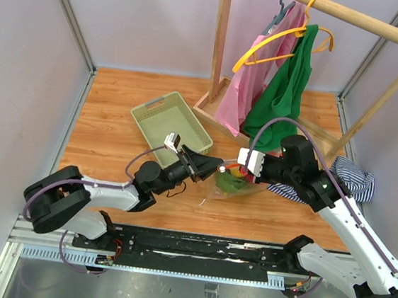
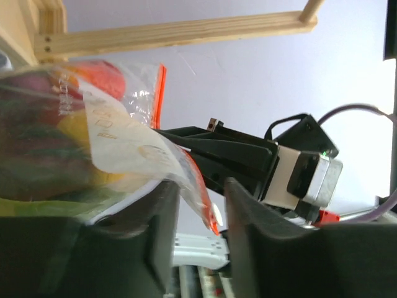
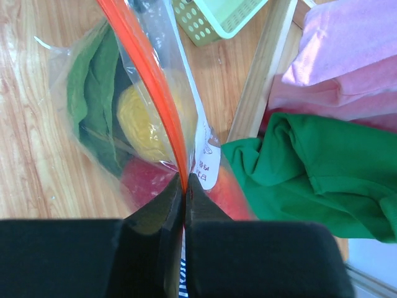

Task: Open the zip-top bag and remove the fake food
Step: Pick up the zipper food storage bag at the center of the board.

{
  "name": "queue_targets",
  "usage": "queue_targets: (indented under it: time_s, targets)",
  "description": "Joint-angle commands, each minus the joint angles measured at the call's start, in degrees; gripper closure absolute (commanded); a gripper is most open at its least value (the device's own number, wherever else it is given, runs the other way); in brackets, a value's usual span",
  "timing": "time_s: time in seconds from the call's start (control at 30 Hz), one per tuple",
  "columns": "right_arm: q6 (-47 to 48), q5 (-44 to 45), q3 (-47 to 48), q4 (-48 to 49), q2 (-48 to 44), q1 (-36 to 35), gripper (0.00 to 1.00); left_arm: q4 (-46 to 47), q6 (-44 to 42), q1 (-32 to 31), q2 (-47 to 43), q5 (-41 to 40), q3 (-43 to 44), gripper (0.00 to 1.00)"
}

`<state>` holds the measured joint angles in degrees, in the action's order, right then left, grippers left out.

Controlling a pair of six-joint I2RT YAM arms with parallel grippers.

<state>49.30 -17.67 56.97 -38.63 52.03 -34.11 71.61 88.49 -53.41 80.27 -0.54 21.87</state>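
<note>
The bag (image 1: pixel 235 184) is in the lower middle of the top view, between the two hands. The right hand (image 3: pixel 184 186) is pinched tight on its orange strip (image 3: pixel 144 77). The left hand (image 2: pixel 198 208) is apart, with the bag's thin edge in the gap. The bag looks soft, crinkly and slippery, and the toy food (image 3: pixel 139 118) makes it lumpy. Best to hold it by the stiffer strip. The basket (image 1: pixel 137 117) and clothes rack (image 1: pixel 220 51) stand close behind, so there is more room over the desk (image 1: pixel 107 146) at the front.
</note>
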Motion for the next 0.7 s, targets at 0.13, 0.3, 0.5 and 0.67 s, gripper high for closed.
queue_targets:
  time_s: [0.13,0.3,0.5,0.67]
  targets:
    - [-5.7,-12.1,1.1,1.7,1.4,5.7,0.99,-17.5,-26.0,-0.3,-20.5,-3.6,-3.6,0.39]
    - [-5.1,-18.1,3.9,-0.6,5.0,6.6,0.99,-29.1,-51.2,-0.3,-36.1,-6.5,-8.6,0.19]
    - [-1.6,-25.6,15.0,-7.8,12.8,7.7,0.99,-22.4,-73.3,-0.3,-42.1,-1.9,-13.1,0.01]
    - [-1.9,-32.8,19.9,-11.7,17.8,10.7,0.99,-15.1,-85.7,-0.3,-34.2,3.0,-11.2,0.01]
